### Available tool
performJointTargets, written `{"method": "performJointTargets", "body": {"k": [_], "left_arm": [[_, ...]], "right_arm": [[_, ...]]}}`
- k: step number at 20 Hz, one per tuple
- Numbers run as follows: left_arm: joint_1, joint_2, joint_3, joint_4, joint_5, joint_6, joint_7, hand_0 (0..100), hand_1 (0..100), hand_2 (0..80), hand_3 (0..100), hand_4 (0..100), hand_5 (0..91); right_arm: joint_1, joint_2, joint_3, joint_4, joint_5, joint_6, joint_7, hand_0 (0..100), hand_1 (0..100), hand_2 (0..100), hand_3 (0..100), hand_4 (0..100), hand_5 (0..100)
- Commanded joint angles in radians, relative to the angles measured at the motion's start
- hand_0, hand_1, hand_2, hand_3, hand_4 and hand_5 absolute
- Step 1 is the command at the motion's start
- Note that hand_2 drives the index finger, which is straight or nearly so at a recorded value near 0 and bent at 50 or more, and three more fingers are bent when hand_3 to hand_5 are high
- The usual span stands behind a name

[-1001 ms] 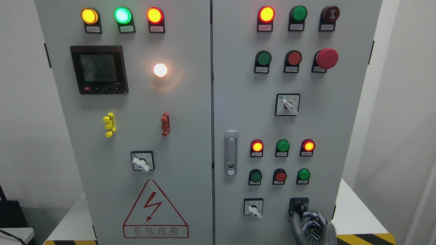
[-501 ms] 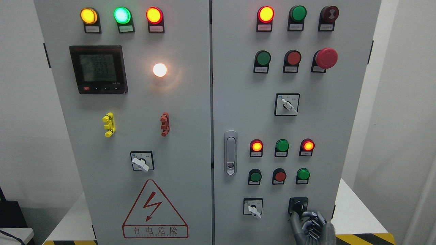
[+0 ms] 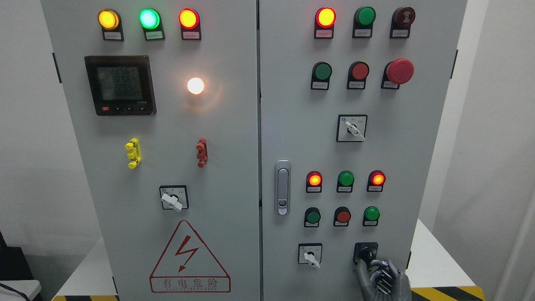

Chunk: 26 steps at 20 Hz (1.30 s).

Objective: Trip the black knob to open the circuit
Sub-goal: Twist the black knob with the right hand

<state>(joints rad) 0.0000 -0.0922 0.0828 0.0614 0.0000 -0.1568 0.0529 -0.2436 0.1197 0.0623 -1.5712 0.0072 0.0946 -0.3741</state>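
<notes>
White walls frame a grey cabinet (image 3: 217,167) on a desk (image 3: 439,267), where the right hand (image 3: 382,281), at the right door's bottom corner, has fingers (image 3: 362,271) curled, thumb touching the black knob (image 3: 366,253).

bright, even | sharp focus | white lamp (image 3: 195,85) glare halo

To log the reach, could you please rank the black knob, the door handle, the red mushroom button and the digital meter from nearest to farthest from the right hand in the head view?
1. black knob, just above the right hand
2. door handle, centre
3. red mushroom button, upper right
4. digital meter, upper left
</notes>
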Motion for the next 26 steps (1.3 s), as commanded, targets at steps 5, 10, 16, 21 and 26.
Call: {"method": "performJointTargets", "body": {"k": [5, 10, 16, 21, 26], "left_arm": [[-0.008, -0.001, 0.0, 0.0, -0.034, 0.0, 0.001, 12, 39, 0.0, 0, 0, 0.0], [-0.008, 0.0, 0.0, 0.0, -0.034, 0.0, 0.001, 12, 39, 0.0, 0, 0, 0.0], [-0.008, 0.0, 0.0, 0.0, -0.032, 0.0, 0.001, 12, 39, 0.0, 0, 0, 0.0], [-0.008, 0.0, 0.0, 0.0, -0.034, 0.0, 0.001, 12, 39, 0.0, 0, 0, 0.0], [-0.008, 0.0, 0.0, 0.0, -0.034, 0.0, 0.001, 12, 39, 0.0, 0, 0, 0.0]], "right_arm": [[-0.006, 0.0, 0.004, -0.001, -0.023, 0.0, 0.0, 52, 79, 65, 94, 97, 98], [-0.008, 0.0, 0.005, -0.001, -0.024, 0.0, 0.0, 52, 79, 65, 95, 97, 98], [-0.006, 0.0, 0.013, -0.001, -0.066, 0.002, 0.0, 52, 79, 65, 95, 97, 98], [-0.006, 0.0, 0.016, -0.001, -0.066, 0.007, 0.0, 52, 79, 65, 95, 97, 98], [-0.008, 0.0, 0.017, -0.003, -0.067, 0.008, 0.0, 52, 79, 65, 95, 97, 98]]}}
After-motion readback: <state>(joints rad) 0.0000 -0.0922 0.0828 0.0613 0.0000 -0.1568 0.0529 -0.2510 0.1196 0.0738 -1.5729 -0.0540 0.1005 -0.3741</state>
